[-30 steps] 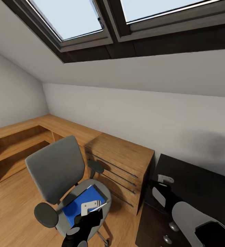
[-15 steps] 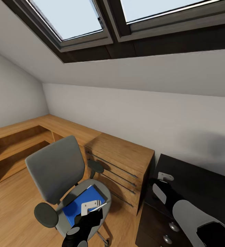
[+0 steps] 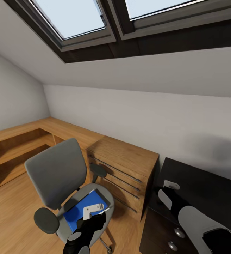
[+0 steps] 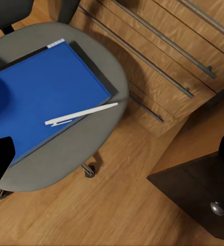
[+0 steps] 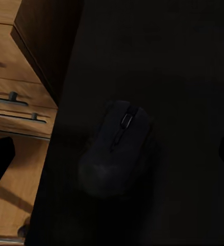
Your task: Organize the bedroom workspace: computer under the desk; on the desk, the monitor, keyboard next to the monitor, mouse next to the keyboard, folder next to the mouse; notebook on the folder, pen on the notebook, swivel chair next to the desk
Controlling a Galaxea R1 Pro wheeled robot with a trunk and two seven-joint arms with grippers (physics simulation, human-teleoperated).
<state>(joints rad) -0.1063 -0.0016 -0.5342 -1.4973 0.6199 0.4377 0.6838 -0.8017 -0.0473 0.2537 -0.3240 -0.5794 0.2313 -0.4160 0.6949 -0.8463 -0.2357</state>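
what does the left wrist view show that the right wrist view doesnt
Left wrist: the blue folder on the chair seat, a white pen lying partly across the folder, a dark shadow beside the folder, and a desk drawer knob. Right wrist: the black mouse resting on the desk top. Both: the wood cabinet with bar handles, and the wood floor.

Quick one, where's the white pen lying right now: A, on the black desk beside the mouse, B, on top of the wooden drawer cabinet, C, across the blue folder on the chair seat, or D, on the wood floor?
C: in the left wrist view the pen lies across the edge of the folder, which rests on the seat of the swivel chair.
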